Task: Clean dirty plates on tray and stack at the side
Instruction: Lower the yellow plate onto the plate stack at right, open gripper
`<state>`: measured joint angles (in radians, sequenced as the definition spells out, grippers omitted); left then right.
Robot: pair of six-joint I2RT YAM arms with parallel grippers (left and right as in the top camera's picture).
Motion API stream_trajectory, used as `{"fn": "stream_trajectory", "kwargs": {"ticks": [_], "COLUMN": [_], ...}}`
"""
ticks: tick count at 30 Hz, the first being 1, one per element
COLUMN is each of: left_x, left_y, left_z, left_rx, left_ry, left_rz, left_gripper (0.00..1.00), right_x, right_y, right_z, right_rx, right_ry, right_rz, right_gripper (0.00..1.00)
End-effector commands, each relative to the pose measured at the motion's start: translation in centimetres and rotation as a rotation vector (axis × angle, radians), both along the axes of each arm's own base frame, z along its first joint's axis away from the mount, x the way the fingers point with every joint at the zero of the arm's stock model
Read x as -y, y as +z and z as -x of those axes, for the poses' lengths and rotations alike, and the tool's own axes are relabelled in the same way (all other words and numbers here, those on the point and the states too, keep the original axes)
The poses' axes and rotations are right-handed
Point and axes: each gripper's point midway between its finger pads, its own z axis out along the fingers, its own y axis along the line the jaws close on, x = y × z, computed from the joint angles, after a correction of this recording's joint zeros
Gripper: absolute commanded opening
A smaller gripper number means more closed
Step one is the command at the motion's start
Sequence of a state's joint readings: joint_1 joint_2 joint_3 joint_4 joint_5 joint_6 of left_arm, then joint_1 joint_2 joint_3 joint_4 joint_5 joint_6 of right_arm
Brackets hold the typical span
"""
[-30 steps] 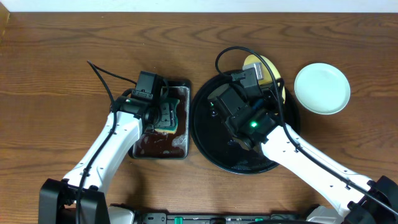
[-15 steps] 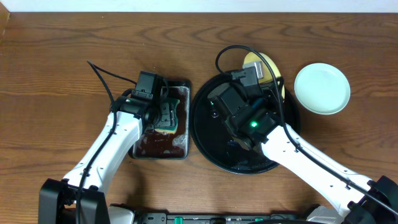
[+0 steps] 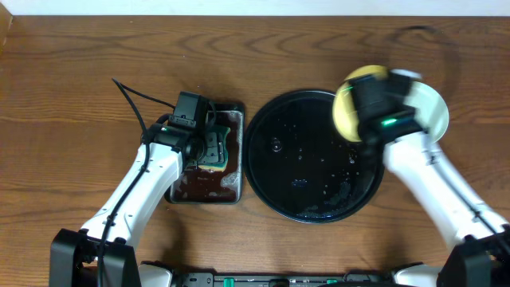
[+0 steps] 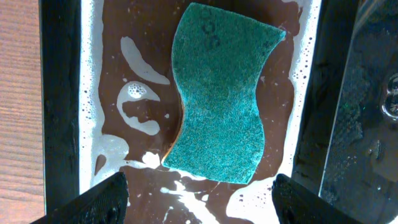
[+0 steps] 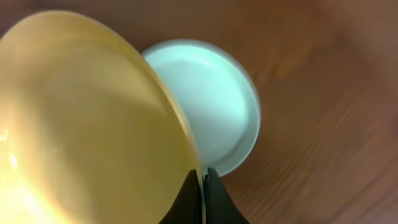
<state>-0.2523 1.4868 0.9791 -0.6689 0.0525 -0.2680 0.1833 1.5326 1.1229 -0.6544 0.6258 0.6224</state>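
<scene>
My right gripper is shut on the rim of the pale yellow plate and holds it tilted in the air, between the black tray and the mint-white plate that lies on the wood at the right. The tray is wet and holds no plate. My left gripper is open over the rectangular pan of brown soapy liquid, its fingers spread either side of the green sponge lying in it. Only two plates show.
The pan stands just left of the tray, almost touching it. A black cable runs across the wood at the left arm. The table's far edge meets a white wall at the top.
My right arm has swung from over the tray to the right, carrying the yellow plate off the tray toward the mint-white plate. The left arm has not moved.
</scene>
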Motion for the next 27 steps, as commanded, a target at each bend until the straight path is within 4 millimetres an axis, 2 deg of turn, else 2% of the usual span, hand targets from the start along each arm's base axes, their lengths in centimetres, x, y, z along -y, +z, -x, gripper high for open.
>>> {"fn": "stream_trajectory", "kwargs": {"ticks": [1, 4, 7, 10, 17, 24, 25, 26, 27], "left_x": [-0.3, -0.3, -0.3, -0.3, -0.3, -0.3, -0.3, -0.3, -0.3], "left_y": [-0.8, -0.8, -0.8, -0.8, -0.8, -0.8, -0.8, -0.8, -0.8], "left_z": [0.4, 0.4, 0.4, 0.4, 0.4, 0.4, 0.4, 0.4, 0.4], "left_rx": [-0.021, -0.021, -0.021, -0.021, -0.021, -0.021, -0.021, -0.021, -0.021], "left_ry": [0.002, 0.003, 0.002, 0.002, 0.003, 0.003, 0.002, 0.002, 0.002], "left_rz": [-0.018, -0.018, -0.017, -0.017, -0.018, -0.018, -0.018, -0.018, -0.018], "left_gripper": [0.75, 0.75, 0.75, 0.75, 0.75, 0.75, 0.75, 0.75, 0.75], "right_x": [0.6, 3.9, 6.9, 8.7, 10.5, 10.6, 10.6, 10.6, 10.6], "right_y": [-1.8, -1.9, -2.0, -2.2, -3.2, -5.9, -6.2, -6.4, -6.7], "right_z": [-0.7, -1.1, -0.5, 0.1, 0.6, 0.6, 0.7, 0.7, 0.7], "right_rx": [0.096, 0.145, 0.169, 0.170, 0.158, 0.089, 0.081, 0.074, 0.066], "right_ry": [-0.185, -0.265, -0.338, -0.375, -0.431, -0.454, -0.456, -0.458, -0.460], "right_rz": [-0.468, -0.590, -0.591, -0.583, -0.543, -0.543, -0.543, -0.544, -0.544], "right_gripper": [0.01, 0.01, 0.01, 0.01, 0.01, 0.01, 0.03, 0.09, 0.21]}}
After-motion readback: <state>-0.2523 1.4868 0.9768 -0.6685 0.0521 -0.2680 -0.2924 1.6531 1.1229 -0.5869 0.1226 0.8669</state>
